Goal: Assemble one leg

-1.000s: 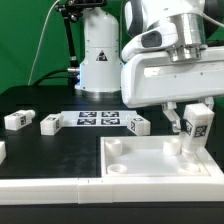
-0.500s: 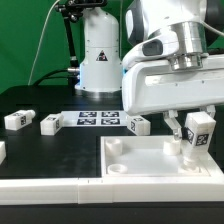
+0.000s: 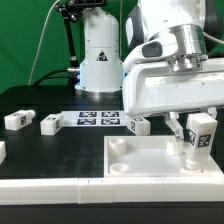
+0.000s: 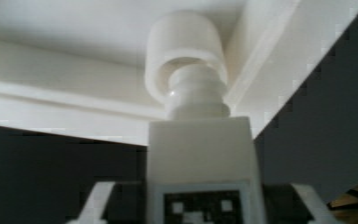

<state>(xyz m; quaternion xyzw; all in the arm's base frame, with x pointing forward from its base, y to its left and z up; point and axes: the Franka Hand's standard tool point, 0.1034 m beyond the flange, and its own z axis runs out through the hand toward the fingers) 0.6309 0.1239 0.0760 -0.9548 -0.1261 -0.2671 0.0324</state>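
My gripper [image 3: 193, 131] is shut on a white leg [image 3: 199, 138] with a black-and-white tag on its face. I hold it upright over the near right corner of the large white panel [image 3: 150, 160]. In the wrist view the leg [image 4: 201, 150] fills the middle between my fingers [image 4: 101, 200], and its threaded tip points at a round socket [image 4: 188, 45] of the panel [image 4: 51, 90]. Whether the tip touches the socket I cannot tell.
Three more white legs lie on the black table: one [image 3: 17, 119] at the exterior view's left, one [image 3: 50, 124] beside it, one [image 3: 137, 125] by the marker board [image 3: 98, 121]. A white rail [image 3: 50, 187] runs along the front. A robot base [image 3: 97, 50] stands behind.
The gripper with the leg has shifted slightly toward the exterior view's right and a little lower over the panel's corner. The white panel has also shifted slightly right. Nothing else has moved.
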